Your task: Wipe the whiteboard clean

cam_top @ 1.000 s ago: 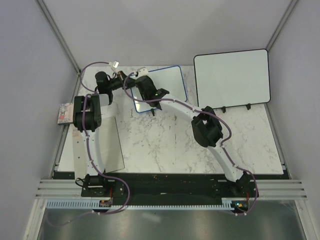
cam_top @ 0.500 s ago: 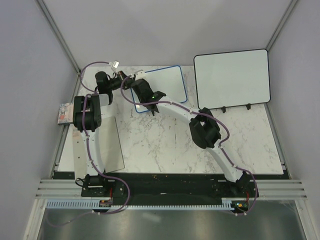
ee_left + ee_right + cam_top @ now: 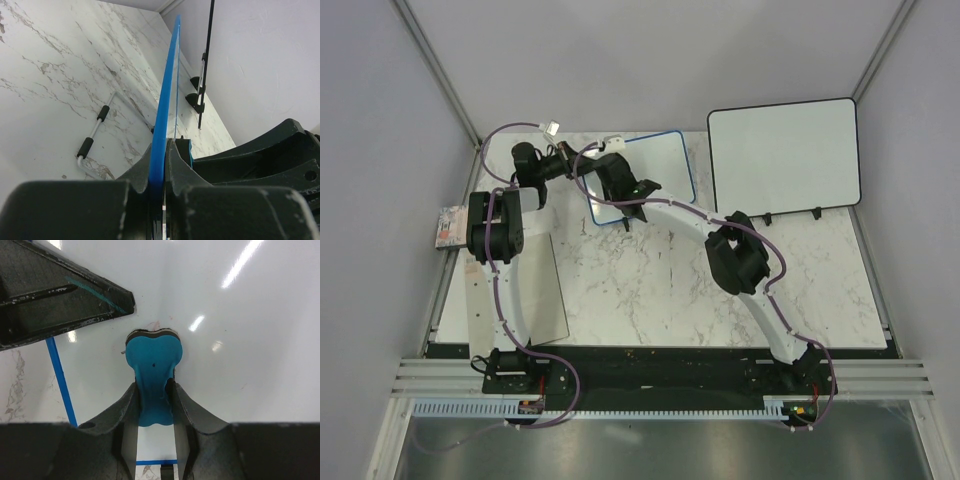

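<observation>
The blue-framed whiteboard (image 3: 660, 165) stands tilted at the back of the marble table. My left gripper (image 3: 578, 172) is shut on its left edge; the left wrist view shows the blue frame (image 3: 165, 115) edge-on between the jaws. My right gripper (image 3: 610, 170) is shut on a blue eraser (image 3: 154, 365) and presses it flat on the white surface (image 3: 240, 340) near the board's left side. A faint red trace shows just above the eraser. The left fingers (image 3: 65, 285) show at the upper left of the right wrist view.
A larger black-framed whiteboard (image 3: 782, 155) stands at the back right. A grey panel (image 3: 535, 290) lies at the front left of the table. A small printed packet (image 3: 447, 227) sits at the left edge. Grey walls enclose the table.
My right gripper with the eraser moved only slightly sideways across the board. The left gripper has kept its hold.
</observation>
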